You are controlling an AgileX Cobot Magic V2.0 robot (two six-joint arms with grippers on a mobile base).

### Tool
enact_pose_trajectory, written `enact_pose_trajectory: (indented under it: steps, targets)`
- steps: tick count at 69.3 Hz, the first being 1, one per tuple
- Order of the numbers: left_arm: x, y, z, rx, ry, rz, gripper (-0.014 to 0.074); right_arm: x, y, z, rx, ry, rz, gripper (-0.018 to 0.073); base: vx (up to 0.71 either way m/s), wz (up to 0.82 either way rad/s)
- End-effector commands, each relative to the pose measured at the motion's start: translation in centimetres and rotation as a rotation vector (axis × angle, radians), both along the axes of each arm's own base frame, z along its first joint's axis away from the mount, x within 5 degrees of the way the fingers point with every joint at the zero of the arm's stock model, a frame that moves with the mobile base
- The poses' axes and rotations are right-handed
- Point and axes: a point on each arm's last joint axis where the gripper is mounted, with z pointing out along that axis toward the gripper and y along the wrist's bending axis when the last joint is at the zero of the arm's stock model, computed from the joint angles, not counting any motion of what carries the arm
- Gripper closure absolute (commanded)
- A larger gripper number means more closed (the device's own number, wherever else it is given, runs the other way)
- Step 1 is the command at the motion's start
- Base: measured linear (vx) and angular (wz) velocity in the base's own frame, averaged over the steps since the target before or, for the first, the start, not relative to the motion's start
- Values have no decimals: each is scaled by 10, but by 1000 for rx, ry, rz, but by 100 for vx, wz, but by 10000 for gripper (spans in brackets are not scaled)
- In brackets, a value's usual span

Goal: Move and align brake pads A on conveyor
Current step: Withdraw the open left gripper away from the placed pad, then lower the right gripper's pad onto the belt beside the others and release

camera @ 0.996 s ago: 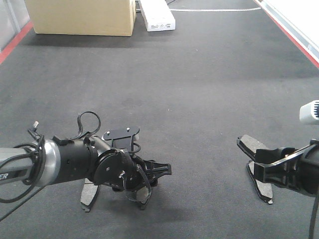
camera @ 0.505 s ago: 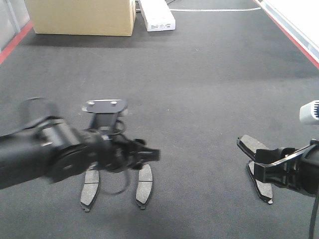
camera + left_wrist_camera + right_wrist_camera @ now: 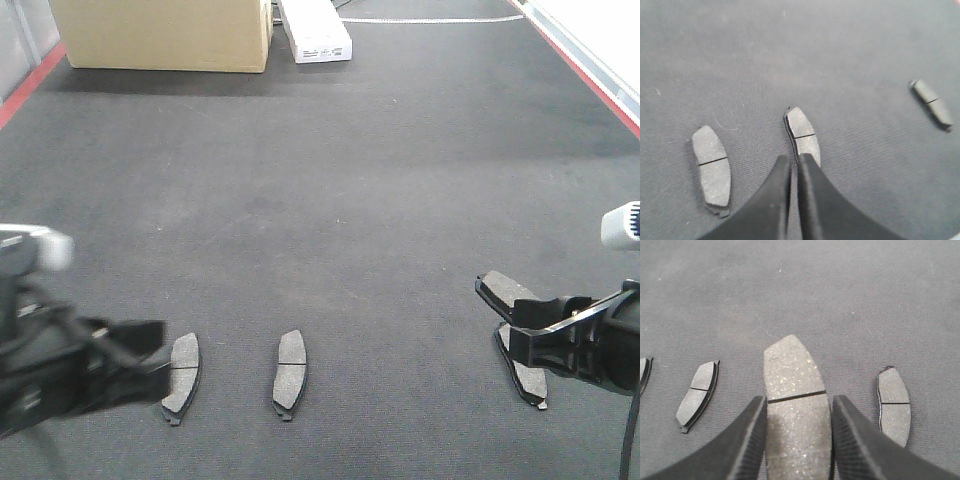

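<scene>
Two brake pads A lie side by side on the dark conveyor (image 3: 330,200), one (image 3: 182,378) to the left of the other (image 3: 289,372). My left gripper (image 3: 150,350) is blurred at the lower left, just left of them. Its jaws (image 3: 794,159) are shut with nothing between them, and these two pads (image 3: 711,165) (image 3: 802,135) lie ahead of them. My right gripper (image 3: 520,335) is shut on a third pad (image 3: 505,290) (image 3: 792,365), held tilted above the belt. A further pad (image 3: 528,378) (image 3: 894,405) lies flat under and beside it.
A cardboard box (image 3: 165,35) and a white carton (image 3: 315,30) stand at the far end of the belt. Red edge strips run along the left (image 3: 30,85) and right (image 3: 590,65) sides.
My left arm has pulled back to the left, away from the two pads, which now lie uncovered on the belt. The right arm and its pad have not moved.
</scene>
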Motion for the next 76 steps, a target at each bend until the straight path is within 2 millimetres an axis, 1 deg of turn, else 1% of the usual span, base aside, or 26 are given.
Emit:
enact_pose_trajectory:
  steps: [1,9,16,64,76]
  targets:
    - [-8,5,15,-67,-90,-16,604,2,2,17,34,-110,25,492,0,0]
    - [-18,14,19,-79,-107,-8,604,2,2,17,34,-110,25,492,0,0]
    - [-21,17,21,-83,-114,-3,604,2,2,17,34,-110,25,492,0,0]
    - [-21,17,21,-86,-113,-4,604,3,2,18,39,-119,28,492,0,0]
    - [-21,17,21,-87,-114,-4,604,5,3,14,11,-85,23,464,0,0]
